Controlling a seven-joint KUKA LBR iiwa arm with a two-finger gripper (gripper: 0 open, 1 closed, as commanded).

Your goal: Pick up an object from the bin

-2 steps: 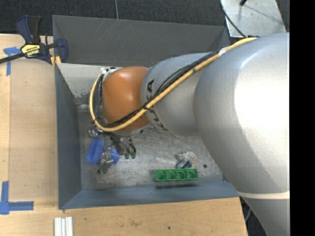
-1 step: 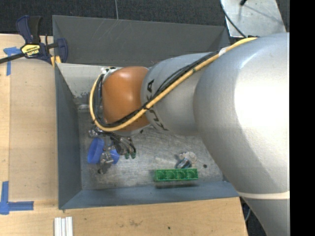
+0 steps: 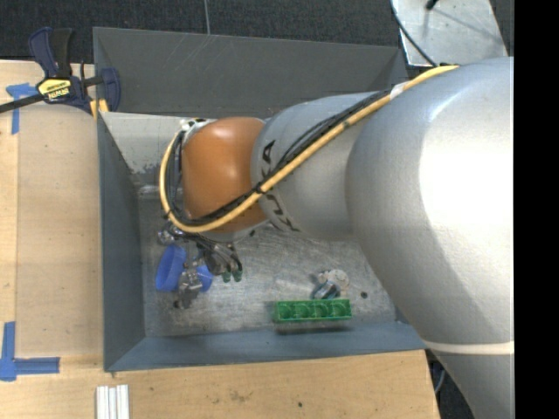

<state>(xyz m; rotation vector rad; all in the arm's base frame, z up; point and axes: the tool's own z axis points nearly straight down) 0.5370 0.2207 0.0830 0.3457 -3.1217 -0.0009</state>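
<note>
Gripper [image 3: 199, 267] low at 8 o'clock of bin [image 3: 120, 251], right by blue plastic piece [image 3: 170, 269]; jaw state can't tell. Risk: off-centre close cd shove piece vs wall, no grip

A long green brick [image 3: 314, 312] with bumps lies flat by the front wall of the bin [image 3: 122, 260], toward its right corner. A small pale bit [image 3: 330, 280] sits just behind it.
</note>
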